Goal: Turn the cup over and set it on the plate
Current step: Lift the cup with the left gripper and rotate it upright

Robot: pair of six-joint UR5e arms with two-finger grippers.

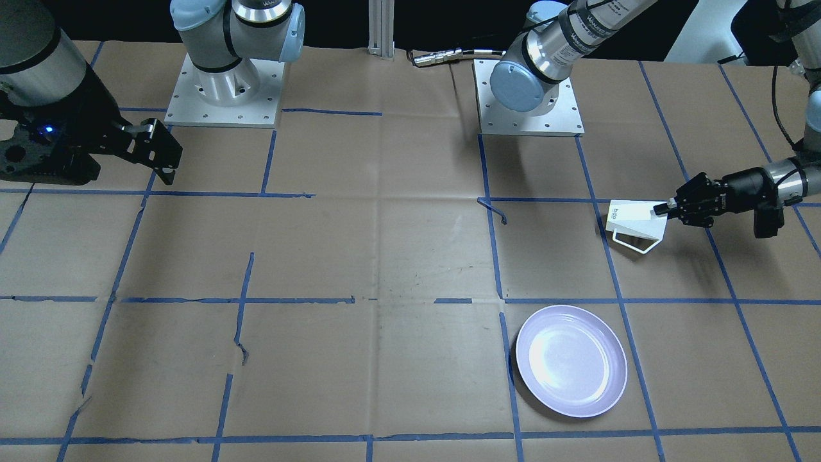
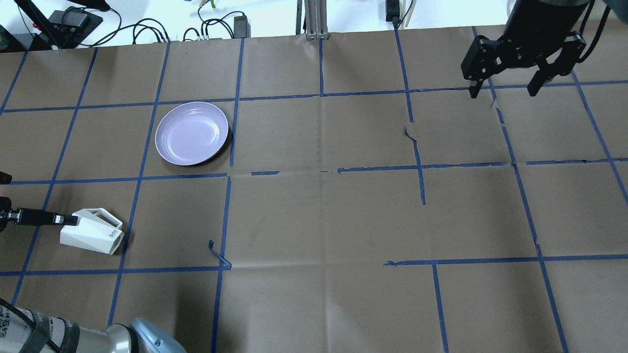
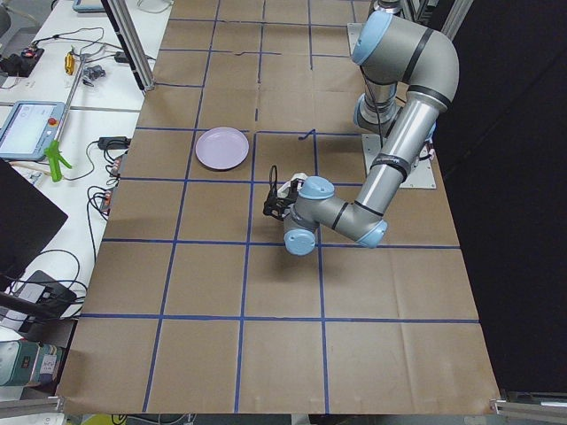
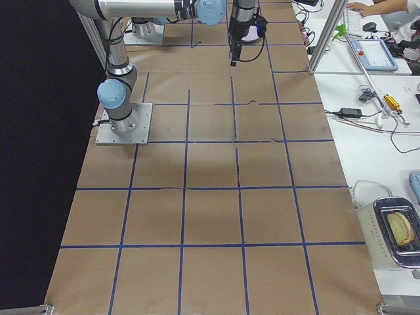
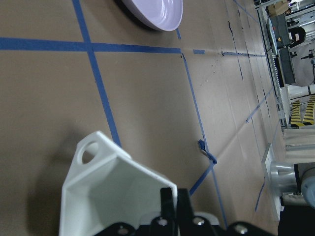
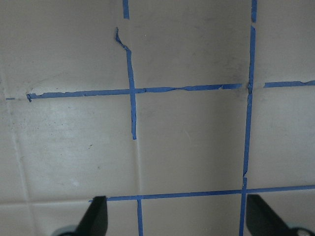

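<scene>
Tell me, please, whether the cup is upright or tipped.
Tipped on its side: the cup lies horizontal, its mouth facing the left gripper, which pinches its rim.

One desk (image 1: 385, 256) carried one cup (image 1: 632, 221) and one plate (image 1: 571, 360). Two robot arms (image 1: 558, 45) stood at it on two metal base plates (image 1: 192, 109), with two end effectors: the left end effector (image 1: 662, 208) and the right end effector (image 1: 163, 154).
</scene>
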